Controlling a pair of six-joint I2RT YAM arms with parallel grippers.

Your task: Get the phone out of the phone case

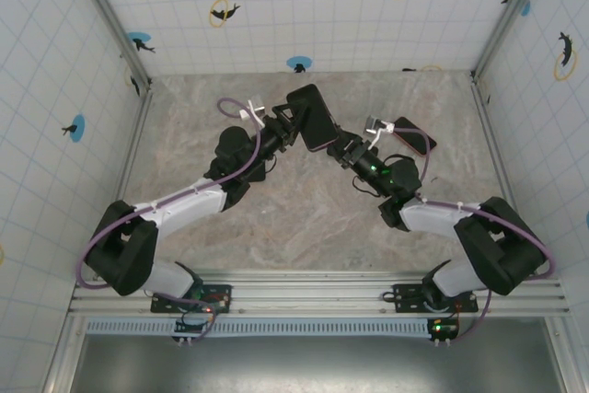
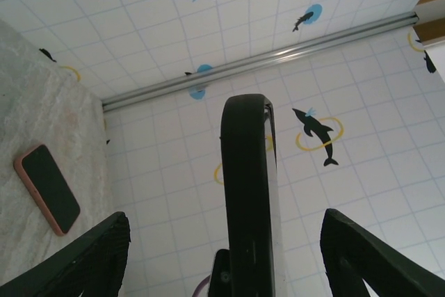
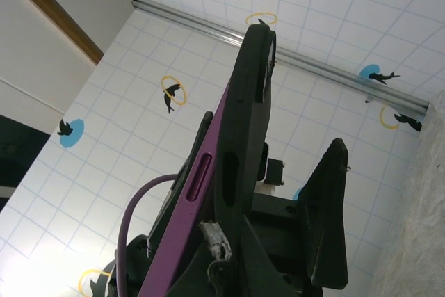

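Cased phone [image 1: 313, 117], aloft over surface [image 1: 304, 218]: L fingers [image 2: 90, 259] wide apart astride it; R fingers [image 3: 327, 220], grip can't tell.

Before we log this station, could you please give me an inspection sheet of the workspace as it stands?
Surface: grey marbled table, no spills seen.
Job's things: purple phone against the black phone case, held upright in the air between the arms; apparently not yet separated.
Clutter: second phone in a pink case, lying flat on the table, screen up.
Grippers: left gripper open, fingers either side of the case edge, apart from it; right gripper at the case, grip unclear.
Cables: purple cables along both arms, looped near the wrists.
Surroundings: white tiled walls with dolphin stickers; aluminium rail at the near edge.
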